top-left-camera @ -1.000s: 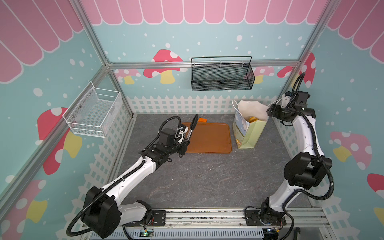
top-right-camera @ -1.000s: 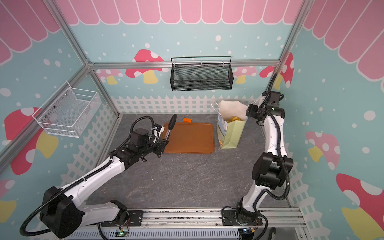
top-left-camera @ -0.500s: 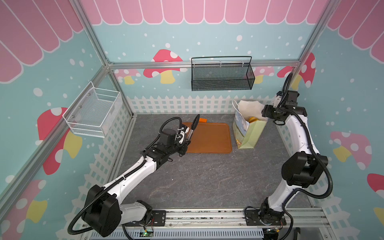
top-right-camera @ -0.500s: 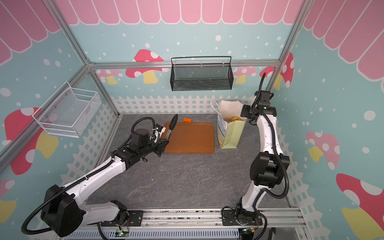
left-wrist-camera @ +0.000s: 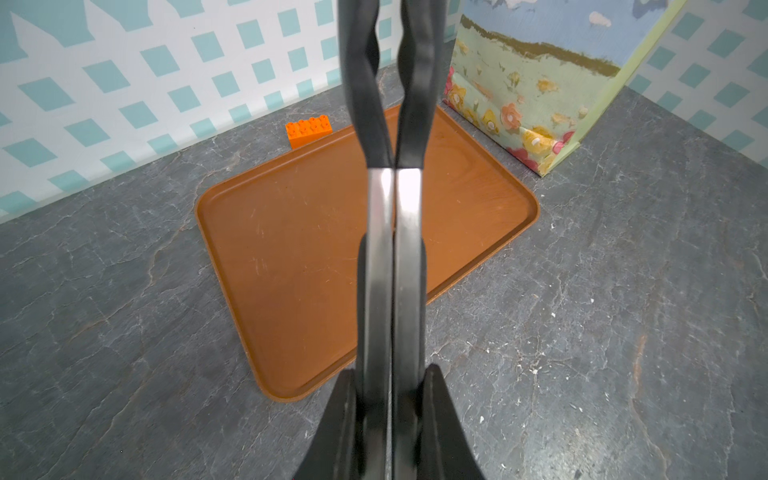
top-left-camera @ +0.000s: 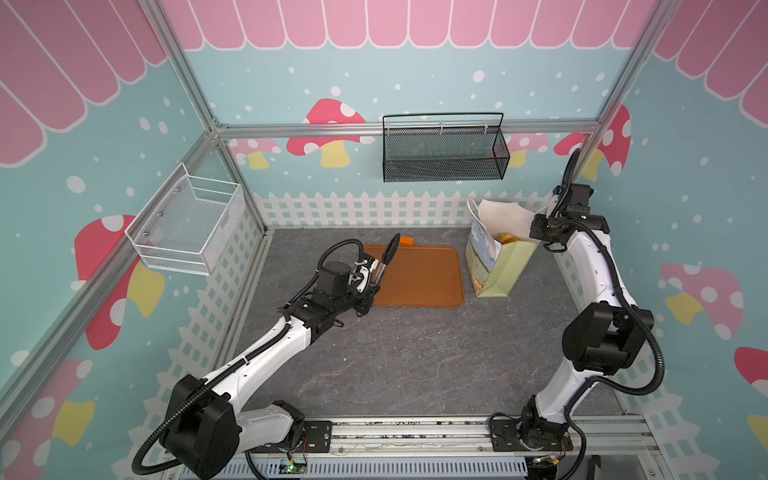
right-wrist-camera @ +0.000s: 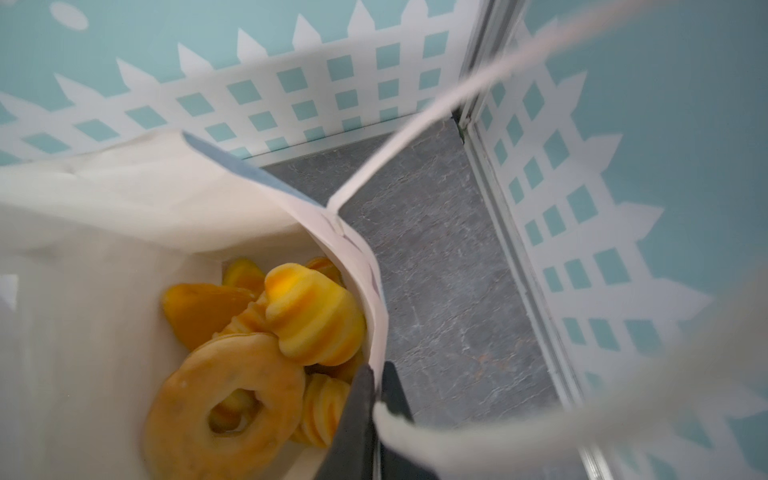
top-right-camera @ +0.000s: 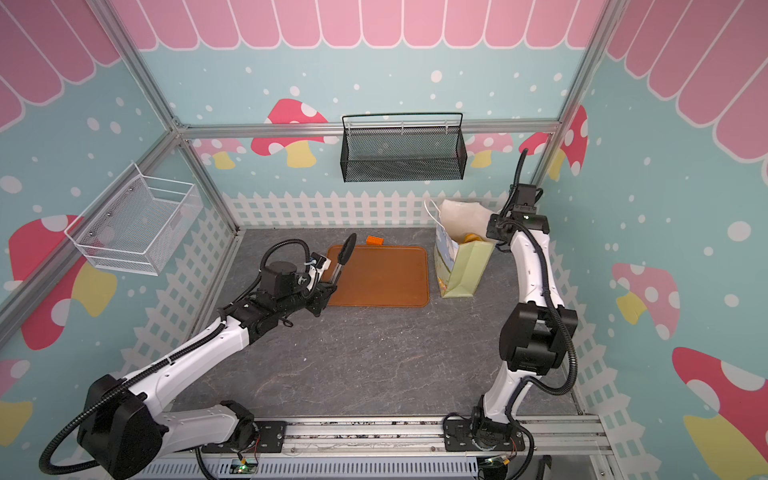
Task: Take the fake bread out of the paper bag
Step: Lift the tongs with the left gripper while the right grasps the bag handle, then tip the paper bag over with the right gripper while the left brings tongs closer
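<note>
We see the bread [right-wrist-camera: 226, 399] piled inside the bag [right-wrist-camera: 104, 232] only in the right wrist view, right gripper [right-wrist-camera: 377, 372] pinching the rim; both top views catch a yellow glimpse. Left gripper [left-wrist-camera: 390, 407] clamps closed tongs [left-wrist-camera: 392, 228] above the tray [left-wrist-camera: 291, 249].

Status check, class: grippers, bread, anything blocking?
Left gripper shut on tongs. Right gripper shut on bag rim. Bread in bag. Handle beside the pinch.

Paper bag [left-wrist-camera: 536, 91]: pale green side panel, blue sky-and-cloud print above a flowered meadow, white lining, white cord handles. Fake bread [right-wrist-camera: 311, 316]: glossy golden-yellow with orange bands; ring doughnut [right-wrist-camera: 224, 399] tan, faintly speckled. Tray [left-wrist-camera: 316, 249]: orange-brown. Toy brick [left-wrist-camera: 308, 129]: bright orange. Tabletop [top-left-camera: 415, 353]: dark grey, pale veining. Tongs [left-wrist-camera: 380, 216]: black tips, silver arms.
</note>
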`<move>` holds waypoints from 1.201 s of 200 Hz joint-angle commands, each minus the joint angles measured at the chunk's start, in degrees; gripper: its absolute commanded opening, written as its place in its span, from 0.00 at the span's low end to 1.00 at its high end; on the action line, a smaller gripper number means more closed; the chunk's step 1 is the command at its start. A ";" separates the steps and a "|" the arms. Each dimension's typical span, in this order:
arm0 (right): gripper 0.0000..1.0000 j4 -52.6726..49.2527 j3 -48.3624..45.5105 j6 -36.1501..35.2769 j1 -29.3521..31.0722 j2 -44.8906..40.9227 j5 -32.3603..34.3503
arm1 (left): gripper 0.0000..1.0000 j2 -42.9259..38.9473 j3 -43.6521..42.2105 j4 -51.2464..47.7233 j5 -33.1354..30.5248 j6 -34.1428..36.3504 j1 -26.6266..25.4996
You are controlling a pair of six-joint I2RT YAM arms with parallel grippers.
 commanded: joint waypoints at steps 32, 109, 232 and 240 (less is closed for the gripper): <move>0.00 0.12 5.71 -9.21 2.20 -1.53 9.33 | 0.00 -3.56 1.40 -0.81 2.26 1.75 -1.12; 0.00 7.55 -2.23 -22.95 7.73 -9.61 12.76 | 0.00 -2.99 2.09 -3.10 4.56 -0.21 -3.38; 0.00 21.42 -44.71 -21.51 19.05 -40.84 3.95 | 0.00 6.41 14.15 -17.43 -2.20 6.31 -18.11; 0.00 20.55 -44.89 -20.73 19.08 -41.07 3.04 | 0.00 7.73 14.96 -17.61 -3.47 6.58 -19.48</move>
